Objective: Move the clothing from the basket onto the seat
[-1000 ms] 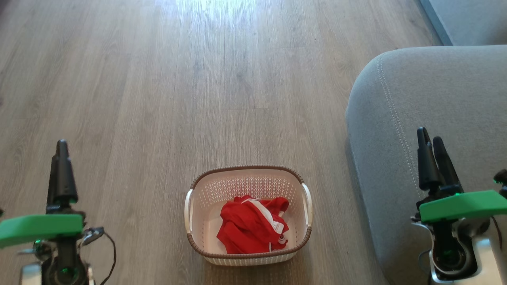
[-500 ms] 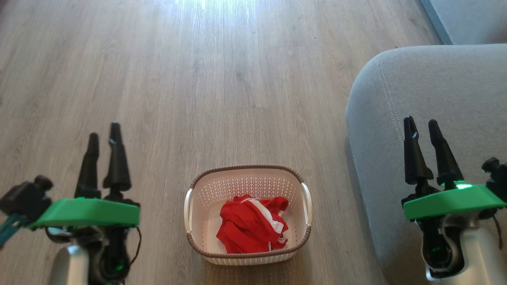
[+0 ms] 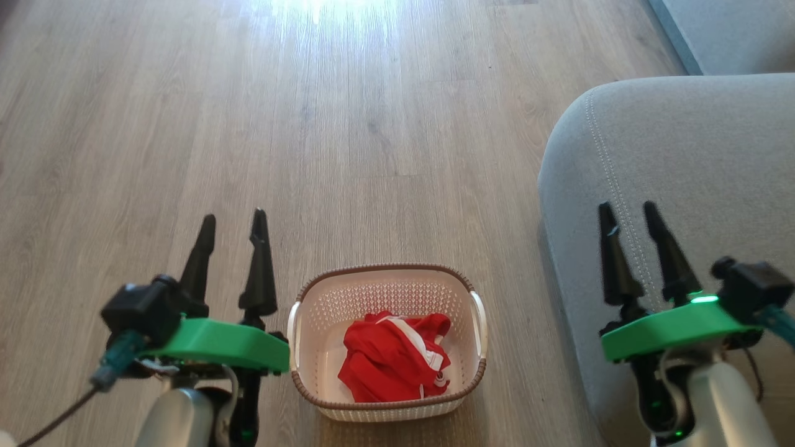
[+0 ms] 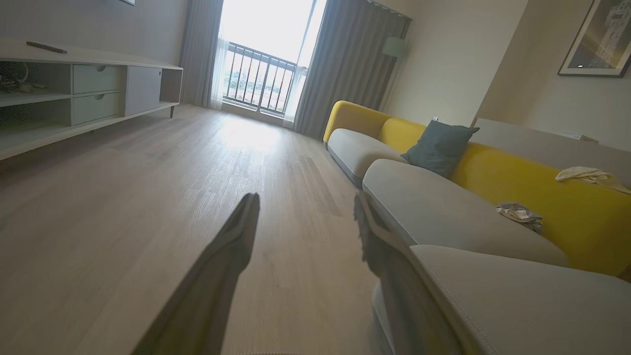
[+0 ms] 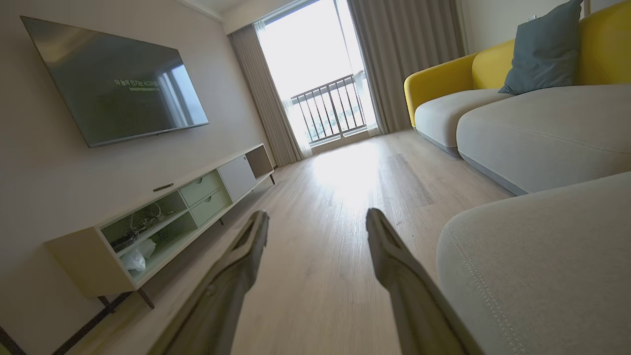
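Pale wood floor (image 3: 372,124), grey seat (image 3: 695,149) beside basket (image 3: 385,292)

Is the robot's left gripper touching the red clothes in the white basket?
Apart. The head view shows the left gripper over wooden floor beside the cream-white plastic basket, clear of the bright-red fabric clothing inside.

Black fingers (image 3: 259,267), green plates (image 3: 217,341), perhaps silver forearms (image 3: 177,419)

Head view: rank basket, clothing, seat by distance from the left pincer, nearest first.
1. basket: on the floor, just right of the left pincer.
2. clothing: bunched inside the basket, toward its near side.
3. seat: far right, past the basket's other side.
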You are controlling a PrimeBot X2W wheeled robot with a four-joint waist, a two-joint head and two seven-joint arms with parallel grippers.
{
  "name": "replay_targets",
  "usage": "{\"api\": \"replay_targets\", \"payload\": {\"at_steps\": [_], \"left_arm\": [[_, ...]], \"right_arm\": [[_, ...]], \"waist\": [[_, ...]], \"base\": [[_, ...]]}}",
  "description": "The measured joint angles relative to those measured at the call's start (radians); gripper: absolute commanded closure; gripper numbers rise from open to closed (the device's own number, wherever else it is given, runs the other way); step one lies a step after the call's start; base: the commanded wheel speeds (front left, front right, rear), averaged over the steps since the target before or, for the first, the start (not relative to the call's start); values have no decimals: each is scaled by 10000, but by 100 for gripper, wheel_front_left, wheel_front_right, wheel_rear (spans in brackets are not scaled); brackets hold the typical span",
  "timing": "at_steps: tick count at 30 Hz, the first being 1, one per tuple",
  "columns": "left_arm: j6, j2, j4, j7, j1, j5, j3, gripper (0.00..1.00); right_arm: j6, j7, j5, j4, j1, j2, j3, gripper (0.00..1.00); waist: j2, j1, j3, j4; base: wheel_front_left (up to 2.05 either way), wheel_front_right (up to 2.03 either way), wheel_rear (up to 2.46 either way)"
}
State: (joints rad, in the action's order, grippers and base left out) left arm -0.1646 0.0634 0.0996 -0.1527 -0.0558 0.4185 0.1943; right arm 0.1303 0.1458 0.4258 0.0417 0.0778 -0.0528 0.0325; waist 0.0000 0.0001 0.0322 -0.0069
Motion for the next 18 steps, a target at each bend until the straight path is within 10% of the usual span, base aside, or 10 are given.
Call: {"api": "replay_targets", "payload": {"at_steps": [18], "left_arm": [[-163, 92, -1597, -477, 412, -1381, 658, 0]], "right_arm": [[0, 518, -1434, 2090, -65, 0, 449, 0]], "waist": [[0, 0, 207, -44]], "base": [[0, 0, 0]]}}
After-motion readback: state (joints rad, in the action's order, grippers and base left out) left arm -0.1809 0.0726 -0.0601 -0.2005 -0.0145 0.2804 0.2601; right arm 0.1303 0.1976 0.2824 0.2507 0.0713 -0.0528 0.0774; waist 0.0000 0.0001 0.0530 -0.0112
